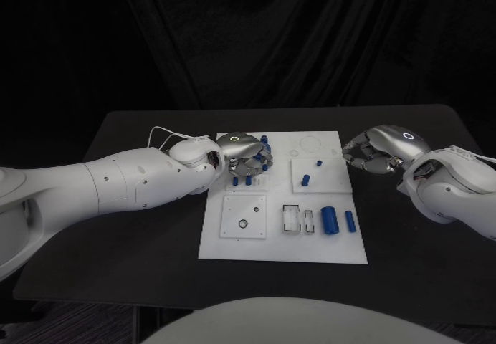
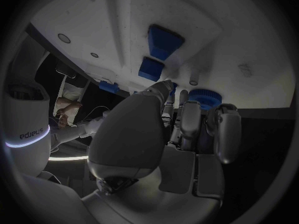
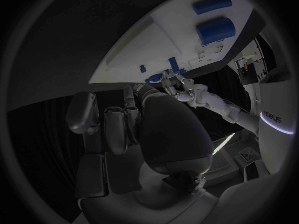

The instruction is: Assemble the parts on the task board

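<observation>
The white task board (image 1: 284, 236) lies mid-table. My left hand (image 1: 246, 159) hangs over its far left corner among small blue pegs (image 1: 264, 147). In the left wrist view its fingertips (image 2: 187, 97) close round a blue round part (image 2: 204, 97), with two blue blocks (image 2: 163, 41) beyond on the board. My right hand (image 1: 374, 152) hovers at the board's far right edge, fingers loosely bent and holding nothing. Its wrist view shows the fingers (image 3: 118, 124) apart, the board (image 3: 156, 45) and my left hand (image 3: 187, 92) beyond them. A big blue cylinder (image 1: 329, 220) and a smaller one (image 1: 350, 221) lie near the front right.
A blue peg (image 1: 307, 179) stands on a raised white square on the board, with a tiny blue piece (image 1: 318, 163) behind it. A square plate with holes (image 1: 244, 215) and a slotted holder (image 1: 297, 219) sit on the near half. Black table (image 1: 135, 236) surrounds the board.
</observation>
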`<move>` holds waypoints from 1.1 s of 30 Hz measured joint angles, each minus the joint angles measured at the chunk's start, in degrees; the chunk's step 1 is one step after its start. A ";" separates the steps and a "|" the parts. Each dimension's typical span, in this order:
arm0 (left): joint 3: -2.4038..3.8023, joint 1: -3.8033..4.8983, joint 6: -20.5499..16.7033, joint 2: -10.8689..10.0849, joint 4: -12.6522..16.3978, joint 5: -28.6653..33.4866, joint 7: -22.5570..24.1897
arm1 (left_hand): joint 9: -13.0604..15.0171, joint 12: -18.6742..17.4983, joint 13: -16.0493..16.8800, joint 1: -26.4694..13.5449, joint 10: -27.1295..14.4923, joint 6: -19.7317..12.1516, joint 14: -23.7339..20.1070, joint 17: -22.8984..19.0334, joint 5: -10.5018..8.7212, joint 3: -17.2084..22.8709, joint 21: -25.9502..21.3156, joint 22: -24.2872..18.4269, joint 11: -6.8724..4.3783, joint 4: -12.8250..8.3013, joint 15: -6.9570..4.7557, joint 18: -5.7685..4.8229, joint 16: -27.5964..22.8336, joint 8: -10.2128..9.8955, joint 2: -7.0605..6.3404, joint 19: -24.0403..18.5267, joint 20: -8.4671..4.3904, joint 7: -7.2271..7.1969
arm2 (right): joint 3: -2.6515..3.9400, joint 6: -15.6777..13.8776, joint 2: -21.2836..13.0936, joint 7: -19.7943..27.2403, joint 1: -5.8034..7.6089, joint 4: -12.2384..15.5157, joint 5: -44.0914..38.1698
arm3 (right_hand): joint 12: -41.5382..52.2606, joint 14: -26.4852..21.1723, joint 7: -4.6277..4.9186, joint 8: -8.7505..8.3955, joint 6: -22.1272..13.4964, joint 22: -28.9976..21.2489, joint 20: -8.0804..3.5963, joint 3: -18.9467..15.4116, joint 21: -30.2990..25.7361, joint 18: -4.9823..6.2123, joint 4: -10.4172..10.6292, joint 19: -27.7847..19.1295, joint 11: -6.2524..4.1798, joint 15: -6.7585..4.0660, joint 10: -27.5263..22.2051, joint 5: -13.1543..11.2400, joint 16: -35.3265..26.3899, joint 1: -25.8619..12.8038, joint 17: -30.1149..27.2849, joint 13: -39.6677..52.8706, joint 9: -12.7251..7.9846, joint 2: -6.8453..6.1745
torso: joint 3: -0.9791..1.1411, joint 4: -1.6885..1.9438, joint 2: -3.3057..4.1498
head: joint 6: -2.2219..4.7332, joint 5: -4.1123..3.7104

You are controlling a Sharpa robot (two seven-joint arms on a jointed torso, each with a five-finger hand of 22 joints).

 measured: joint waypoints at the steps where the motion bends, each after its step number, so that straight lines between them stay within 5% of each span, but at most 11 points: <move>1: 0.00 -0.01 0.04 0.04 -0.03 0.00 -0.02 | 0.00 0.23 0.17 0.00 0.22 0.00 0.00 0.00 0.00 0.21 0.00 0.00 0.14 -0.21 0.00 0.00 0.00 0.00 0.00 0.00 0.00 0.00 | 0.00 0.01 0.02 0.00 0.00 0.00 0.00 | 0.00 0.00 0.00 0.00 0.00 0.00 0.00 0.00 0.00 0.00 0.00 0.00 0.00 0.00 0.00 0.00 0.00 0.00 0.00 0.00 0.00 0.00 | 0.01 0.00 -0.01 | 0.00 0.00; 12: 0.00 -0.36 0.04 0.76 -0.48 -0.02 -0.04 | 0.58 2.04 2.10 -0.48 0.78 0.87 0.32 0.00 0.00 1.60 0.46 0.00 -0.36 -1.60 -0.31 0.01 0.42 0.21 0.48 0.21 -0.21 0.45 | 0.00 0.20 0.03 -0.03 0.00 -0.03 0.00 | 0.00 0.00 0.00 0.00 0.00 -0.01 0.00 0.00 0.00 0.00 0.00 0.00 0.00 0.00 0.00 0.25 0.00 0.00 0.00 0.00 0.00 0.00 | -0.02 0.03 -0.02 | 0.00 0.45; 26: 0.09 -0.62 -0.45 1.27 -0.86 -0.02 -0.17 | 1.99 4.22 3.49 -1.81 5.38 5.29 3.82 3.84 -0.20 3.92 2.46 0.00 -2.52 -4.00 -2.76 -0.93 3.07 2.06 1.43 1.34 -0.92 2.42 | 0.00 0.40 -0.01 -0.08 0.00 0.04 0.00 | 0.00 0.00 0.00 0.00 0.00 -0.01 0.00 0.00 0.00 0.00 0.00 0.00 0.00 0.00 0.00 0.25 0.00 0.00 0.00 0.00 0.00 0.00 | -0.04 0.07 -0.03 | 0.00 0.55; 33: 0.03 -0.77 -1.49 0.85 -0.78 -0.03 -0.05 | 2.17 4.39 3.74 -2.03 6.27 5.33 3.82 3.79 -0.24 4.18 2.46 -0.01 -2.79 -4.83 -2.75 -0.92 3.07 2.10 1.35 1.34 -0.92 2.45 | 0.00 0.43 -0.14 -0.10 0.00 0.08 0.00 | 0.00 0.00 0.00 0.00 0.00 -0.02 0.00 0.00 -0.28 0.00 0.00 0.00 0.00 0.00 0.00 0.25 0.00 0.00 0.00 0.00 0.00 0.00 | -0.04 0.02 -0.02 | 0.00 0.59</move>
